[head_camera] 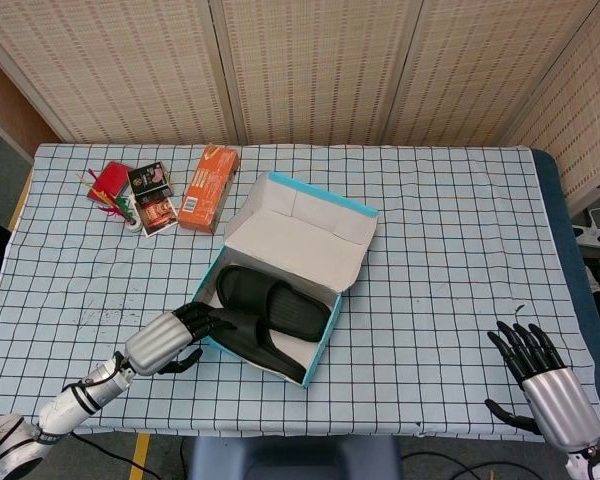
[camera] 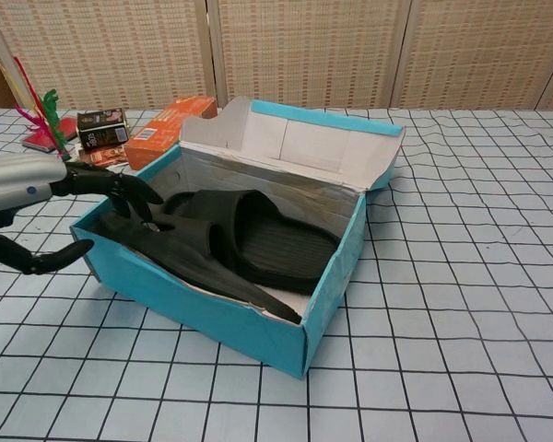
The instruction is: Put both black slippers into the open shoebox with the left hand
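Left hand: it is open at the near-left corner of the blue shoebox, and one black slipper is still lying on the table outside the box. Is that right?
Not quite. The left hand is open by the shoebox corner, but no slipper lies on the table. The chest view shows both black slippers inside the box, one tilted against its near wall.

Slippers (camera: 230, 241): both lie inside the shoebox (camera: 286, 318).
Left hand (camera: 46, 189): fingers spread at the box's left edge, holding nothing.
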